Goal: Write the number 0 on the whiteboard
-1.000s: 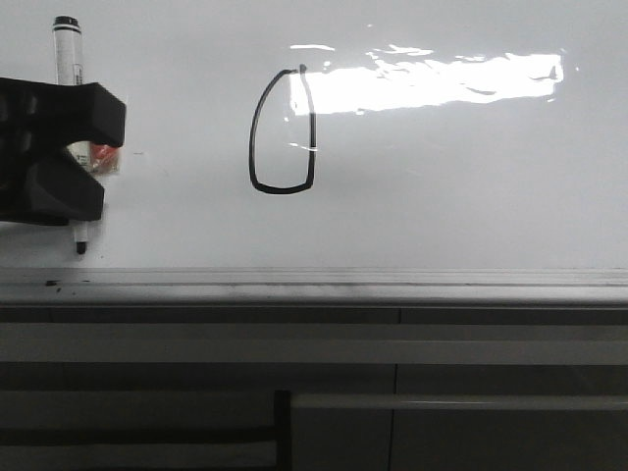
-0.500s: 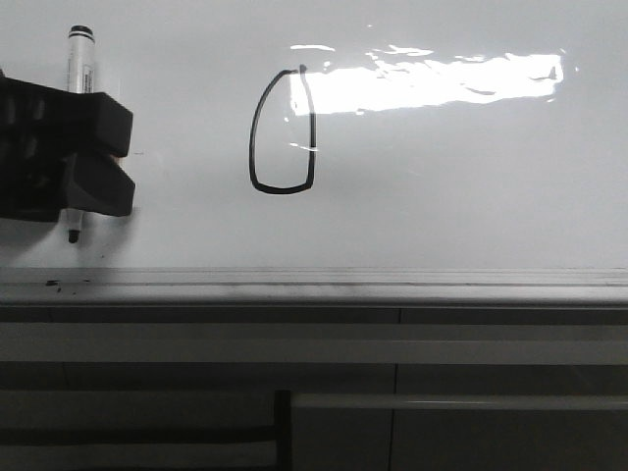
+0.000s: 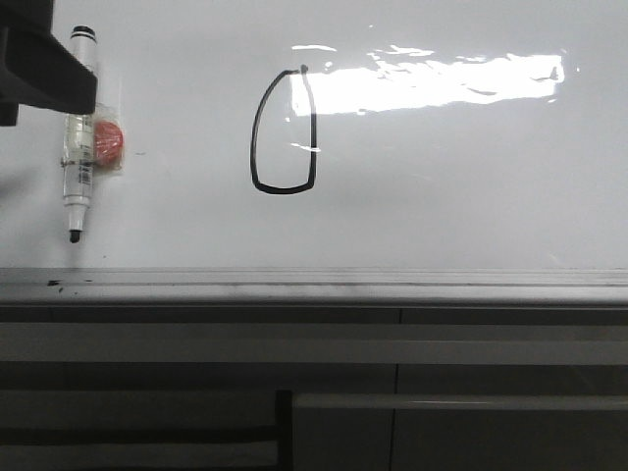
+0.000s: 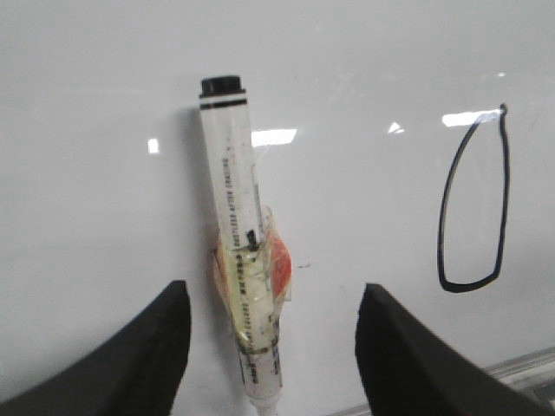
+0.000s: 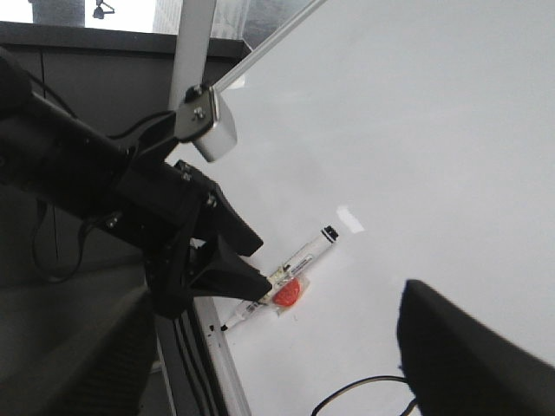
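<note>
One number 0 (image 3: 284, 130) is being shown on the whiteboard (image 3: 442, 196), a tall black loop with a flat bottom, its upper right side running into the bright rectangular glare (image 3: 427, 82). One marker (image 3: 77, 137) is being seen stuck to the board well to the left of the loop, upright with its tip down, and one orange-red disc (image 3: 108, 142) is taped against its barrel. No container is being shown; the grey tray edge (image 3: 314, 285) under the board is carrying only a few dark specks at its left end. The left gripper (image 4: 269, 347) is being held wide open, its two dark fingers (image 4: 139, 355) standing apart on either side of the marker and closed on nothing. The right gripper (image 5: 260, 355) is likewise being held spread well apart and empty, away from the board. Below the tray, dark cabinet panels (image 3: 314, 412) are being seen crossed by pale horizontal bands.
</note>
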